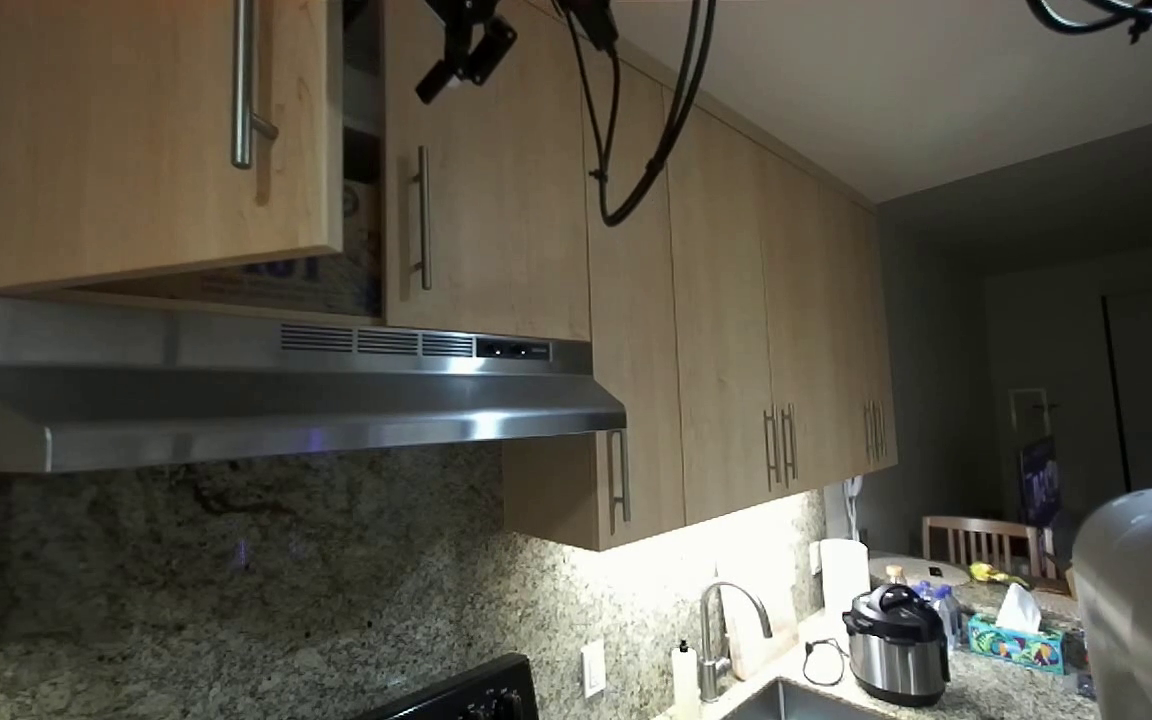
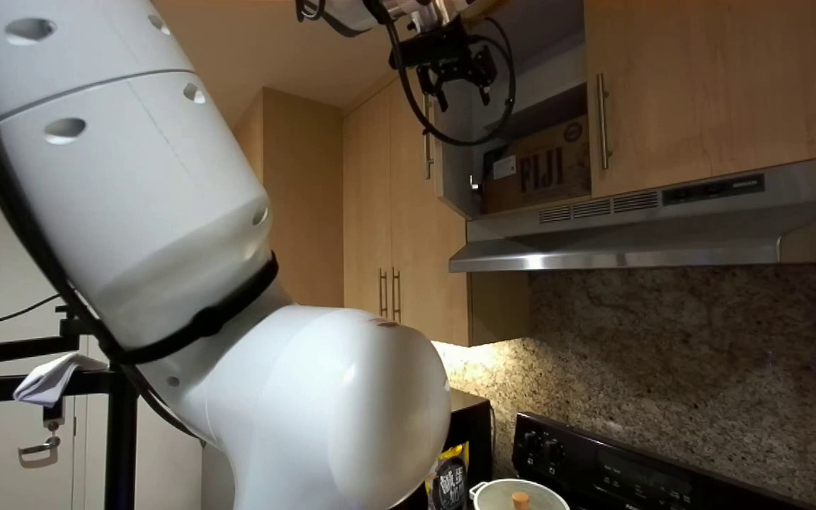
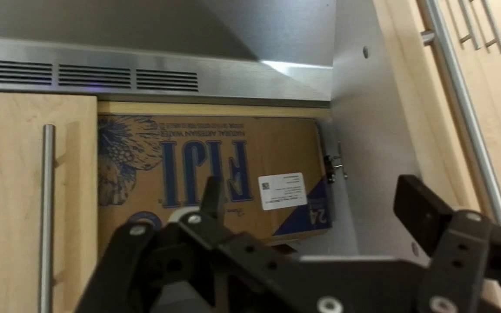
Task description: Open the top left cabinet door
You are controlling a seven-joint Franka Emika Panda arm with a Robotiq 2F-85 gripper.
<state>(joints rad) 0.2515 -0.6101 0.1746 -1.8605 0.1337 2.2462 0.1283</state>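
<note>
The top left cabinet door (image 1: 126, 140) is light tan wood with a vertical silver bar handle (image 1: 243, 85) near its right edge. It stands swung outward. Its pale inner face (image 2: 455, 142) shows in an exterior view, and also at the right of the wrist view (image 3: 374, 117), which is upside down. My gripper (image 1: 461, 68) is open and empty, in front of the cabinet opening; it shows in both exterior views (image 2: 463, 98). In the wrist view its fingers (image 3: 315, 204) are wide apart, one overlapping the door's inner face near its free edge. Contact cannot be told.
A FIJI carton (image 3: 215, 169) sits inside the cabinet. The matching door (image 1: 506, 200) beside the opening is closed. A steel range hood (image 1: 286, 400) runs below. Taller cabinet doors (image 1: 721, 300) stand further along. Black cables (image 2: 408, 92) loop around the gripper.
</note>
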